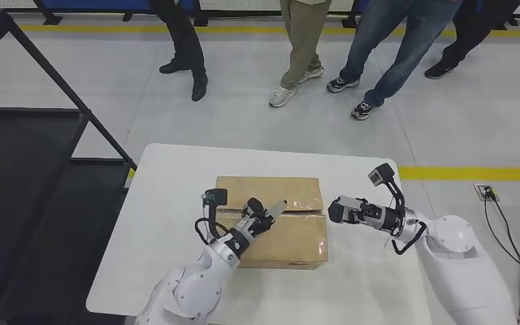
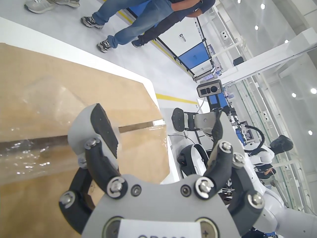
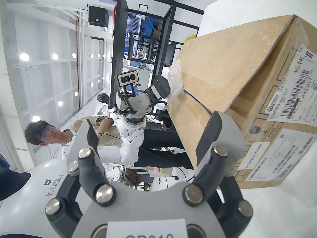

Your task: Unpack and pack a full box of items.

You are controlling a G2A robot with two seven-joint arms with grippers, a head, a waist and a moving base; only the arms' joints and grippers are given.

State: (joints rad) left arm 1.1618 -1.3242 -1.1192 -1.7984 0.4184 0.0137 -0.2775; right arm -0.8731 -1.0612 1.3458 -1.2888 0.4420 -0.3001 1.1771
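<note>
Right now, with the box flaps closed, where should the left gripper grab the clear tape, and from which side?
Probably the loose, crumpled end of the clear tape, which stands up off the top seam of the box. Come down from above with the open left gripper, one finger on either side. The rest lies flat, offering no edge.

box (image 1: 296, 240): on the desk (image 1: 171, 211), near its middle
left gripper (image 1: 266, 211): over the box top, at its seam
right gripper (image 1: 333, 210): just beside the box's right end
</note>
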